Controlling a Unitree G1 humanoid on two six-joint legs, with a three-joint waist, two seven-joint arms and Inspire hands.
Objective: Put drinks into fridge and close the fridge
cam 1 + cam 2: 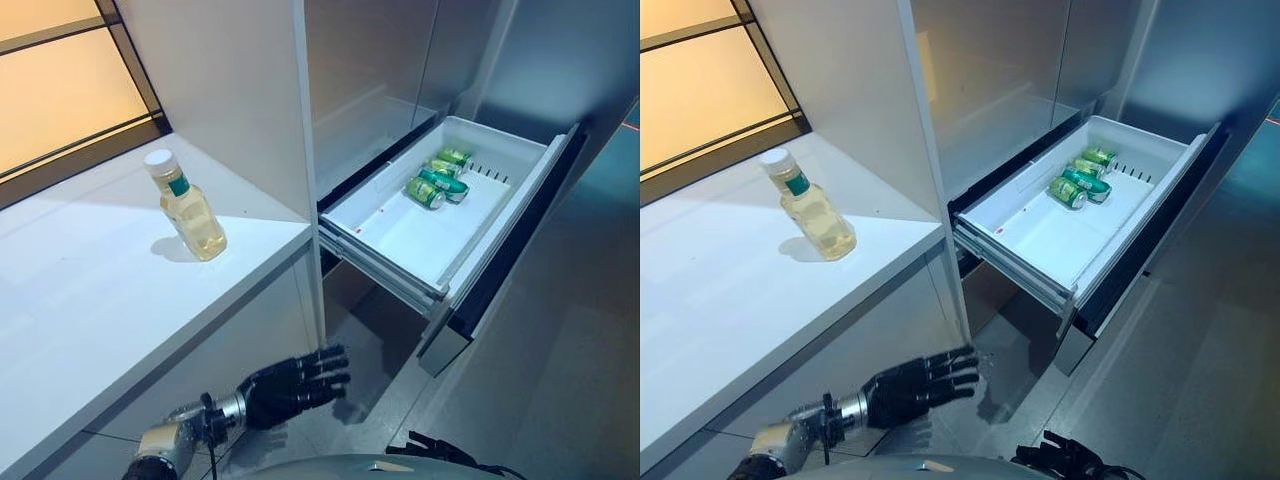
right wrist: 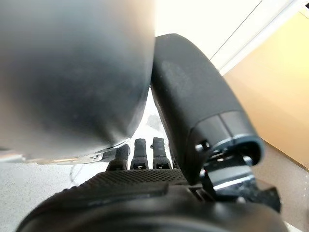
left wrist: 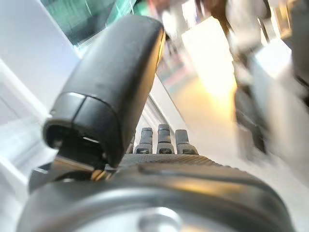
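A clear bottle (image 1: 190, 212) of pale yellow drink with a white cap stands upright on the white counter (image 1: 90, 300). To its right the fridge's white drawer (image 1: 381, 252) is pulled out, with several green cans (image 1: 437, 182) lying at its far end. My left hand (image 1: 290, 384) hangs low in front of the counter's face, below the bottle and left of the drawer. Its fingers are straight and hold nothing. My right hand (image 1: 1065, 459) shows at the bottom edge, under the drawer's near corner. In its own wrist view the fingers (image 2: 140, 152) are relaxed and empty.
A tall white cabinet side panel (image 1: 235, 90) rises between the counter and the fridge. The drawer's dark front panel (image 1: 505, 262) juts out over the grey floor (image 1: 560, 380). A window with a dark frame (image 1: 70, 150) runs behind the counter.
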